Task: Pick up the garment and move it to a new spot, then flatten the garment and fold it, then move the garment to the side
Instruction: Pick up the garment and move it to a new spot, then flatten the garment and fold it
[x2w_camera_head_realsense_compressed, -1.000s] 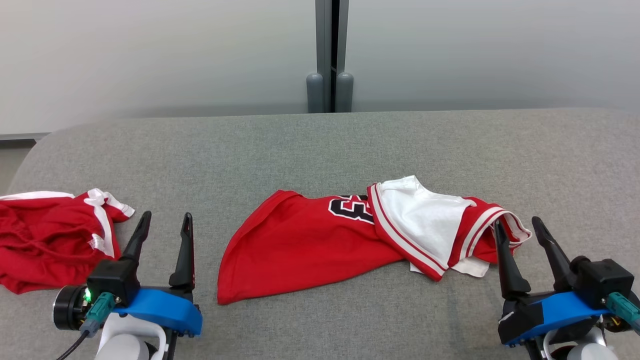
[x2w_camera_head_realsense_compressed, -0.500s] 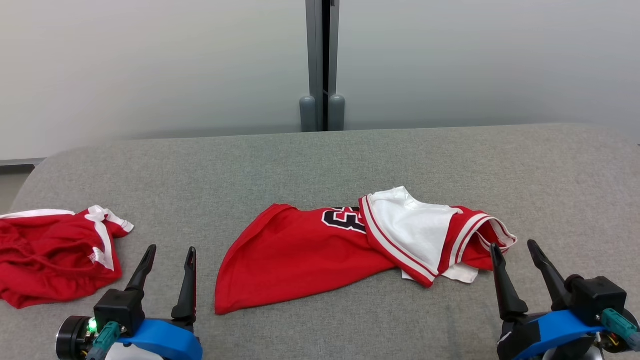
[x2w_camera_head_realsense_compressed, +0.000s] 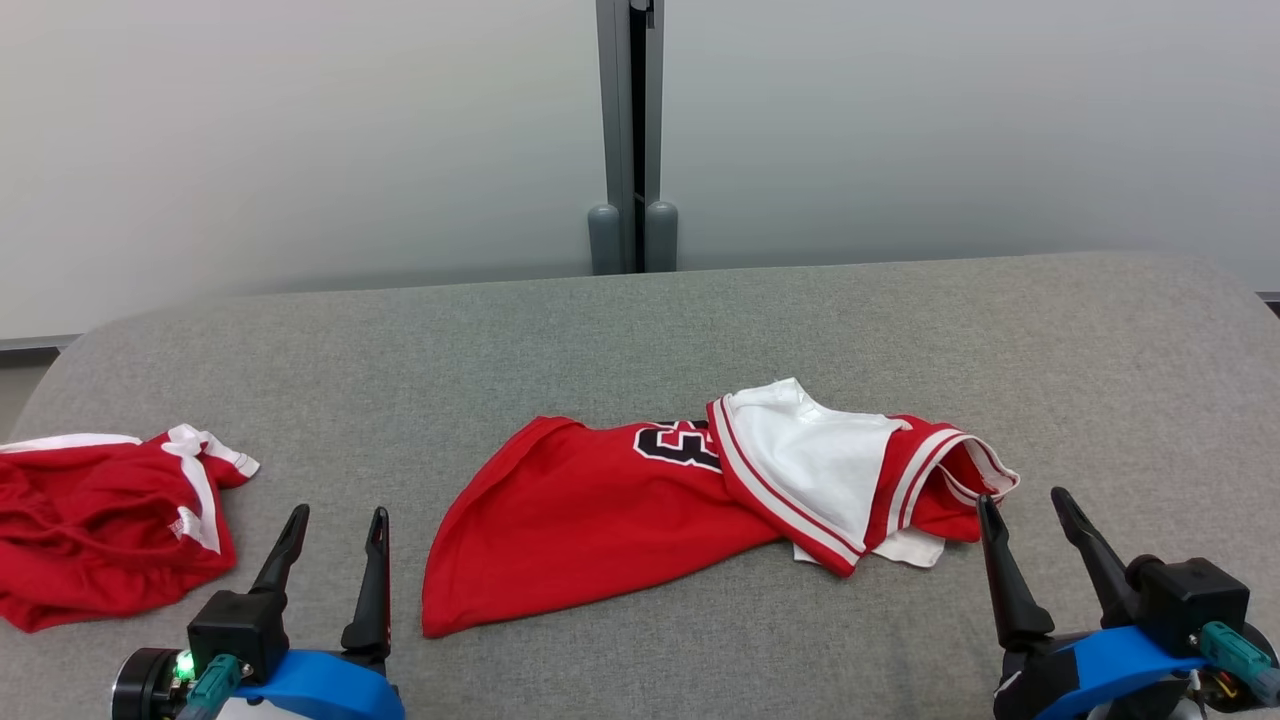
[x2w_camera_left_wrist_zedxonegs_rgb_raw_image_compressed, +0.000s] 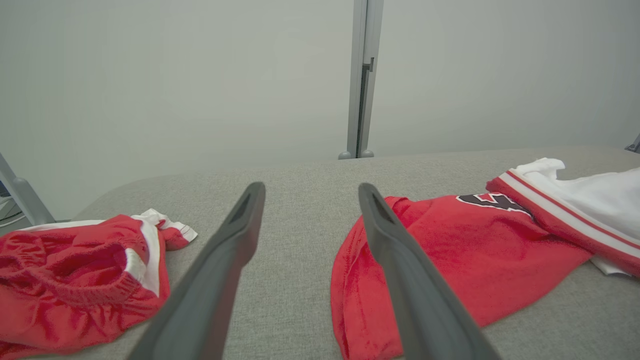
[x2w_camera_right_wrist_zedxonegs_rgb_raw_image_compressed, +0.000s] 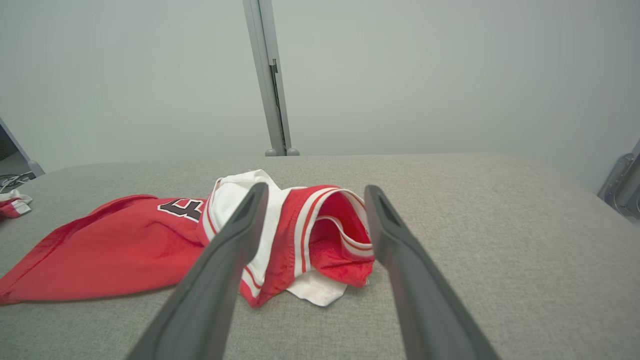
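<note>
A red jersey (x2w_camera_head_realsense_compressed: 610, 520) with a black number and a white, red-striped folded-over part (x2w_camera_head_realsense_compressed: 820, 460) lies crumpled in the middle of the grey padded table (x2w_camera_head_realsense_compressed: 640, 330). It shows again as the jersey (x2w_camera_left_wrist_zedxonegs_rgb_raw_image_compressed: 450, 245) in the left wrist view and the jersey (x2w_camera_right_wrist_zedxonegs_rgb_raw_image_compressed: 130, 250) in the right wrist view. My left gripper (x2w_camera_head_realsense_compressed: 335, 515) is open at the lower left, clear of the jersey's left hem. My right gripper (x2w_camera_head_realsense_compressed: 1020, 498) is open at the lower right, just short of the jersey's rolled right end (x2w_camera_right_wrist_zedxonegs_rgb_raw_image_compressed: 335, 235). Both hold nothing.
A second red garment with white trim (x2w_camera_head_realsense_compressed: 100, 520) lies bunched at the table's left edge, also seen as the red garment (x2w_camera_left_wrist_zedxonegs_rgb_raw_image_compressed: 75, 280) in the left wrist view. Behind the table stands a pale wall with a grey vertical post (x2w_camera_head_realsense_compressed: 630, 140). Bare table stretches beyond the jersey.
The camera has tilted up and shifted, so the whole scene sits lower and a little left. Both grippers show lower in the picture; the garments lie as before.
</note>
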